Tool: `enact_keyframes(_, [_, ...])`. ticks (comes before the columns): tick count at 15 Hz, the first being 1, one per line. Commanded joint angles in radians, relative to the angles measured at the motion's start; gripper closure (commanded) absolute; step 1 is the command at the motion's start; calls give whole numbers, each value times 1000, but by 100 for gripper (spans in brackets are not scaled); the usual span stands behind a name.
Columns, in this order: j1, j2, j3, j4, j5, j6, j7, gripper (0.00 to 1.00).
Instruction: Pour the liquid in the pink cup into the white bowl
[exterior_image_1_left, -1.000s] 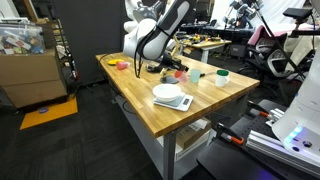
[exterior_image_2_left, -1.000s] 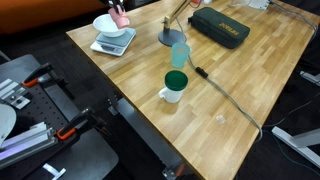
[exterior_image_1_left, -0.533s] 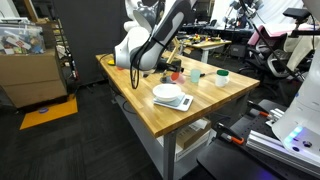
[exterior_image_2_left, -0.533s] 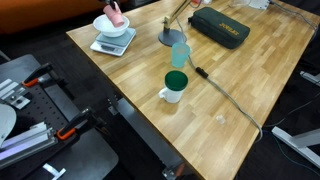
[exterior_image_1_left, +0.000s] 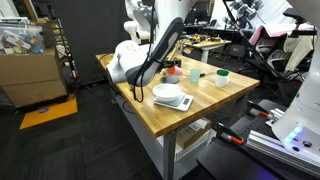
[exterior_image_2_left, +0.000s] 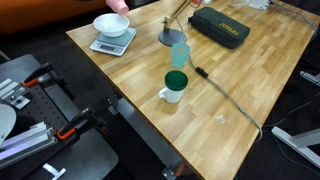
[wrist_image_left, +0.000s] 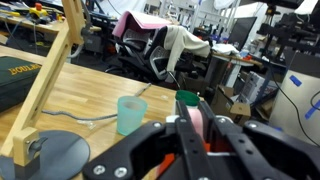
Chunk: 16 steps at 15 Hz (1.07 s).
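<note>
Compared with half a second ago, the arm (exterior_image_1_left: 130, 62) is sitting higher and nearer the table's front edge. The pink cup (exterior_image_2_left: 120, 4) is standing higher above the bowl, showing only as a sliver cut off at the top edge in an exterior view. The wooden table (exterior_image_2_left: 120, 75) is carrying the white bowl (exterior_image_2_left: 110, 24), which is resting on a small scale (exterior_image_2_left: 115, 44). The bowl's inside is looking plain white, and whether liquid is lying in it cannot be told. Nearer the middle, a see-through teal cup (exterior_image_2_left: 180, 54) is standing near a white mug with a green top (exterior_image_2_left: 175, 85). In the wrist view the gripper (wrist_image_left: 197, 128) is clamping its dark fingers (wrist_image_left: 183, 128) around the pink cup. Only a pink strip of the cup is showing between them, and its contents are hidden.
</note>
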Motion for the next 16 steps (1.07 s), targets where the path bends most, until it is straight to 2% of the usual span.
enact_keyframes(1, [30, 59, -9, 48, -105, -88, -84, 96])
enact_keyframes(9, [33, 110, -12, 56, -239, -142, -169, 96])
enact_keyframes(16, [45, 122, -9, 71, -276, -161, -213, 96])
